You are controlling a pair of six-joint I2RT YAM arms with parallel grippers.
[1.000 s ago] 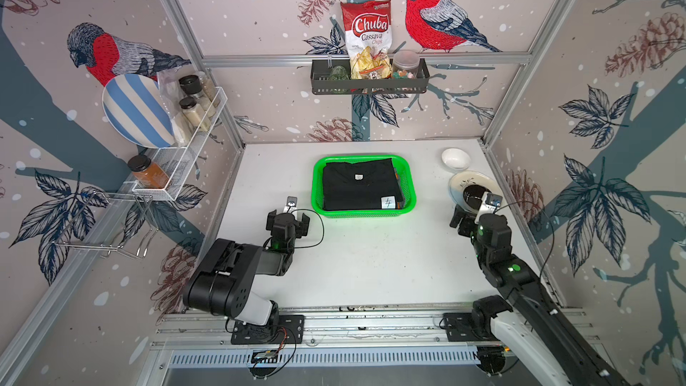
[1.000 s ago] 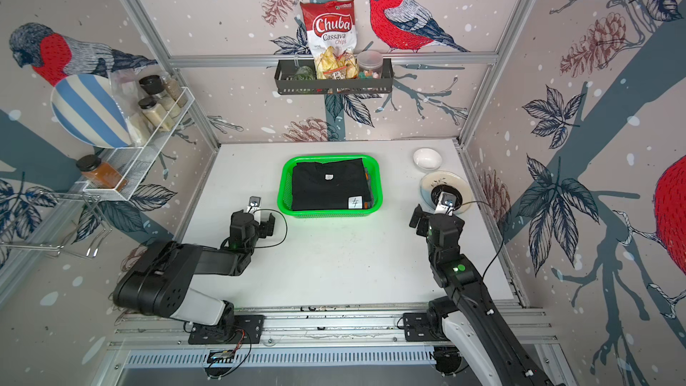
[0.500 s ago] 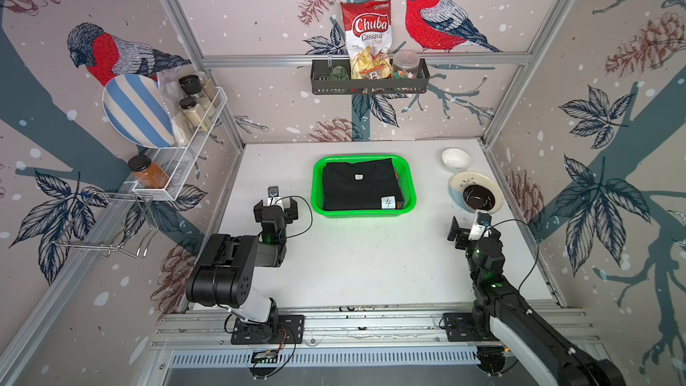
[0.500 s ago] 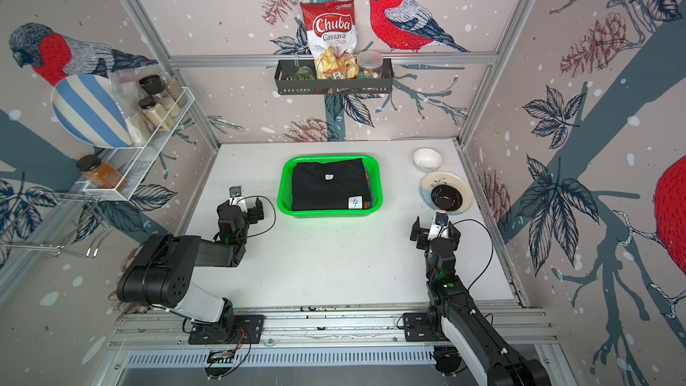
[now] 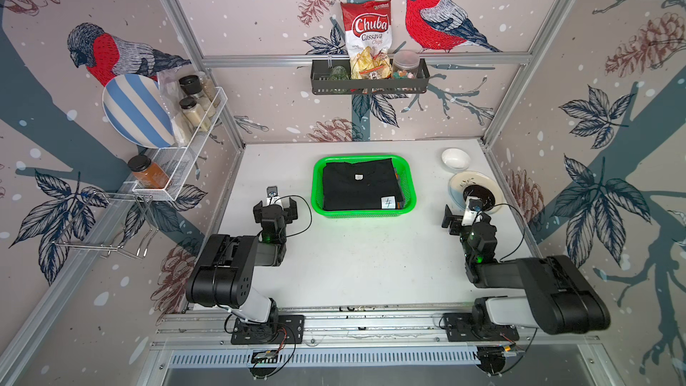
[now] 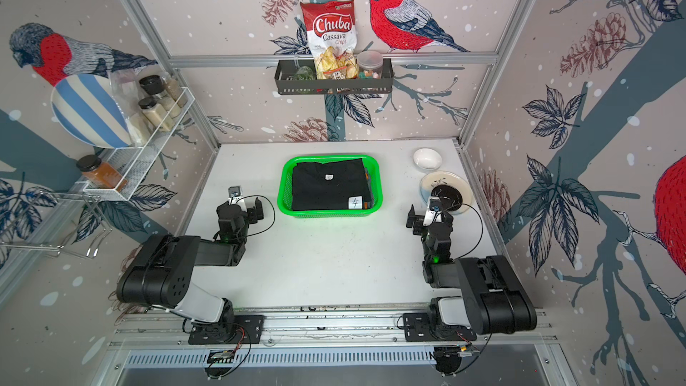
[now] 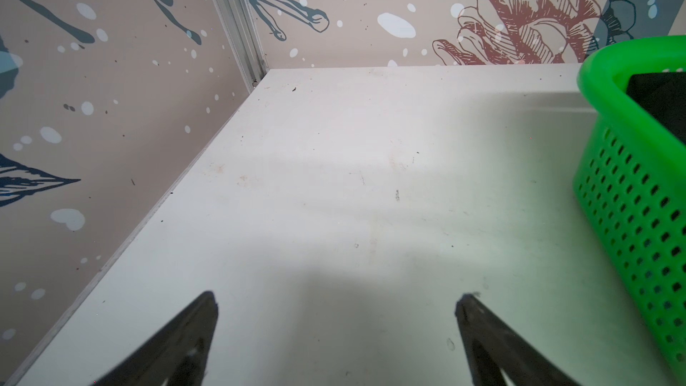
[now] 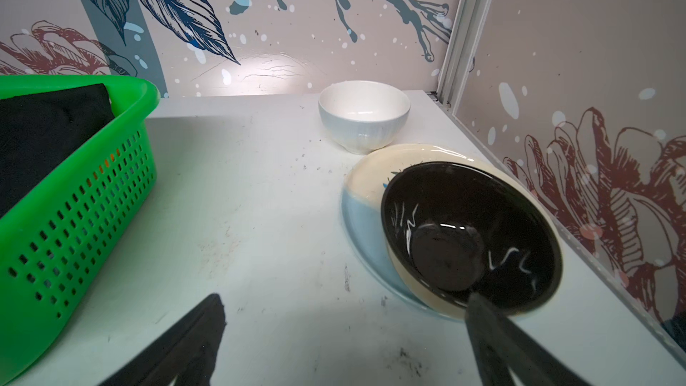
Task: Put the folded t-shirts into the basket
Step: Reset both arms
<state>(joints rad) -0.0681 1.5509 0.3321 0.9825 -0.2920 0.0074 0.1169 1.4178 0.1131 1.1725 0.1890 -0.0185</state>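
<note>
Top views show the black t-shirt [image 5: 356, 187] lying in the basket [image 5: 363, 213]. The left gripper [image 5: 275, 205], spread and empty, sits beside the basket's left wall. The right gripper [image 5: 464, 217], spread and empty, sits by the plate [image 5: 464, 181]. Open desk [image 5: 363, 261] lies between them.

The left arm [image 5: 222, 272], lower left in a top view, and the right arm [image 5: 549, 291], lower right, are boxy matte black with pale grey base links. Each wrist shows a small green light and a thin looping black cable.
</note>
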